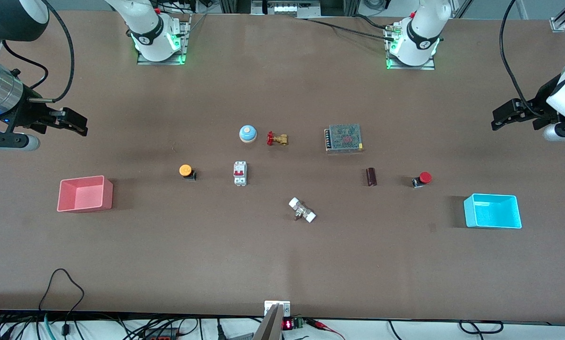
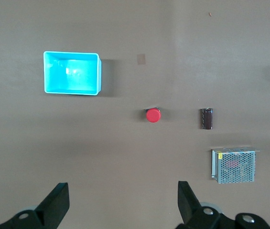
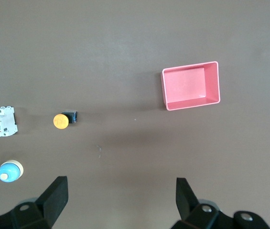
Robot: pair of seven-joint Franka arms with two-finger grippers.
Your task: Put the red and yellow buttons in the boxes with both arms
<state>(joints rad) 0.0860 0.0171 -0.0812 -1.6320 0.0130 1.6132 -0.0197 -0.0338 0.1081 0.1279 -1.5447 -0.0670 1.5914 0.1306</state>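
The orange-yellow button (image 1: 186,171) stands on the table toward the right arm's end, beside the pink-red box (image 1: 85,204). The red button (image 1: 423,178) stands toward the left arm's end, a little farther from the front camera than the cyan box (image 1: 492,224). My right gripper (image 1: 79,123) is open and empty, high over the table's end above the pink box. My left gripper (image 1: 499,122) is open and empty, high over the end above the cyan box. The left wrist view shows the red button (image 2: 153,115) and cyan box (image 2: 72,90); the right wrist view shows the yellow button (image 3: 61,120) and pink box (image 3: 192,103).
Mid-table lie a blue dome with a cream top (image 1: 247,133), a brass valve with a red handle (image 1: 277,139), a white circuit breaker (image 1: 240,173), a metal mesh power supply (image 1: 343,138), a brown cylinder (image 1: 371,177) beside the red button, and a white-ended fitting (image 1: 302,210).
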